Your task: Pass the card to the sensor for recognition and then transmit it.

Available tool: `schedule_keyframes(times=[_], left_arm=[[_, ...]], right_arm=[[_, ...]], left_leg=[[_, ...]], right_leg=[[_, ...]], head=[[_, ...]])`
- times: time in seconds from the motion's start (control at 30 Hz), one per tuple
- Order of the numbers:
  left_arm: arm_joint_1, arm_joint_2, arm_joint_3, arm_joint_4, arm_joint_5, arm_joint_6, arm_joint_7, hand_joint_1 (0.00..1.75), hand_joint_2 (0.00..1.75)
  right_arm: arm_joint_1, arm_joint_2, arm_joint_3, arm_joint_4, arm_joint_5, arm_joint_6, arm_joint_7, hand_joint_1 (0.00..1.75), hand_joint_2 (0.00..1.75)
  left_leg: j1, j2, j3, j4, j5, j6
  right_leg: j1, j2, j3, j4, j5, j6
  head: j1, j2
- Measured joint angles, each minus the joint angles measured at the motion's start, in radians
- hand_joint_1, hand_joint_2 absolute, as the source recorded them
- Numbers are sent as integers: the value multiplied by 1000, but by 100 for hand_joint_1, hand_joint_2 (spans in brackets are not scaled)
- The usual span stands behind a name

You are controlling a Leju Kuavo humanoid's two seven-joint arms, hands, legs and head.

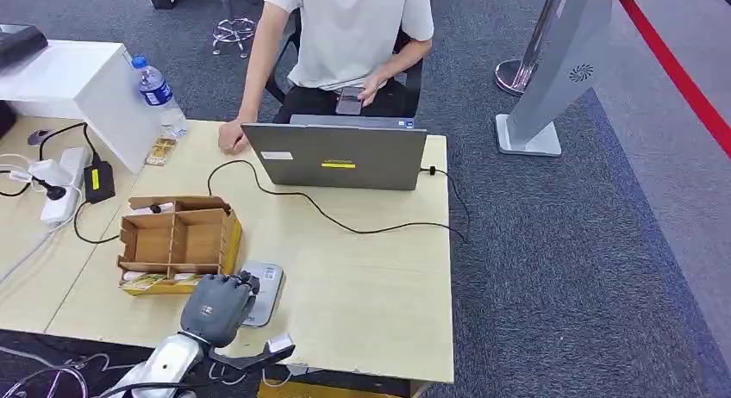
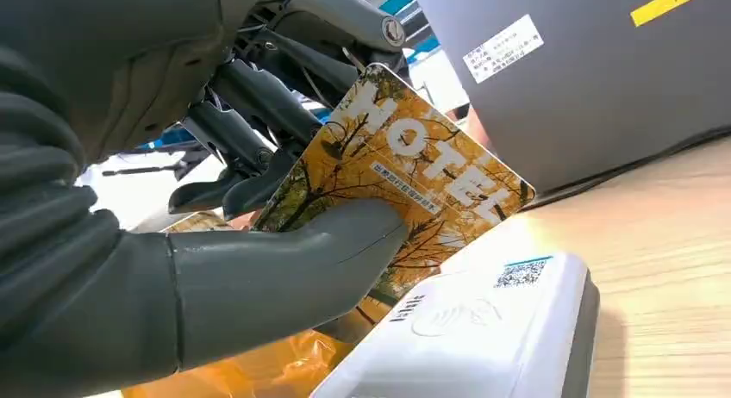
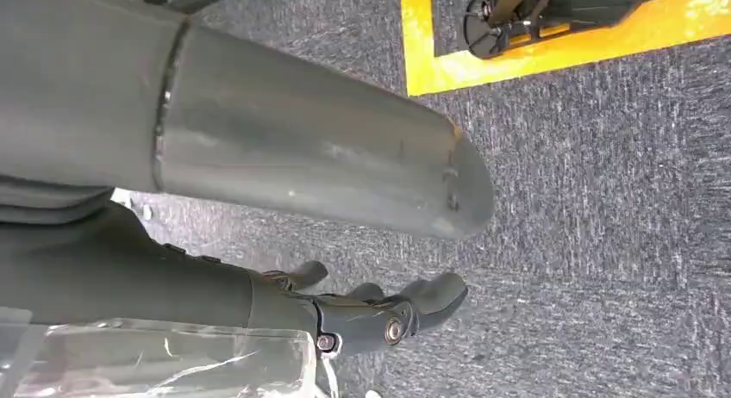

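Observation:
My left hand (image 1: 220,307) is at the table's near edge, over the near end of the white card sensor (image 1: 267,286). In the left wrist view its thumb (image 2: 284,269) and fingers pinch a yellow hotel card (image 2: 405,174) with autumn trees printed on it. The card is tilted just above the sensor (image 2: 483,329), which has a small QR sticker on top; whether they touch I cannot tell. My right hand (image 3: 129,260) hangs over grey carpet, holding nothing, fingers apart.
A cardboard card box (image 1: 177,241) stands just left of the sensor. A grey laptop (image 1: 340,157) sits at the far edge with a black cable (image 1: 345,226) across the table. A person (image 1: 345,36) sits behind it. A water bottle (image 1: 159,92) and power strip (image 1: 60,183) lie far left.

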Motion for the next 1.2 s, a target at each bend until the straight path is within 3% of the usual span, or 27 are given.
schedule_keyframes(times=[0.27, 0.47, 0.57, 0.77, 0.87, 1.0, 1.2], left_arm=[[-98, -21, 16, 23, 19, 81, -6, 175, 175], [-213, -23, 36, 23, 69, -11, -38, 175, 175], [-256, -22, 39, 23, 71, -13, -38, 175, 175], [-396, -23, 66, 34, 50, 116, -11, 175, 175], [-513, -23, 95, 97, 34, 185, -26, 175, 175], [-694, -24, 144, 265, 16, 275, -51, 175, 175], [-903, -26, 185, 536, 26, 291, -56, 175, 175]], right_arm=[[0, 0, 0, 0, 33, 7, -2, 0, 0], [-2, 0, 0, 0, 48, 13, -8, 0, 0], [-2, 1, 0, 0, 58, 15, -8, 0, 0], [-4, 2, 1, 0, 106, 26, -6, 0, 0], [-11, 2, 5, 0, 140, 36, 3, 0, 0], [-30, 2, 21, -1, 184, 52, 26, 0, 0], [-48, 4, 30, -1, 217, 66, 40, 0, 0]], left_leg=[[0, -1, 0, 0, 1, 0], [0, -1, 0, 0, 1, 0], [0, -1, 0, 0, 1, 0], [0, -1, 0, 1, 1, 0], [0, -2, 0, 1, 3, -1], [0, -1, 0, 0, 5, -1], [0, -1, 0, 1, 6, -2]], right_leg=[[0, -2, 1, 0, 1, 0], [0, -2, 1, 0, 1, -1], [0, -2, 1, 0, 1, -1], [0, -2, 0, 0, 1, -1], [0, -2, 0, 1, 2, -2], [0, -2, 0, 1, 4, -4], [0, -1, 0, 1, 5, -3]], head=[[0, 0], [0, 0], [0, 0], [-1, 0], [-1, 0], [-1, 0], [0, 0]])
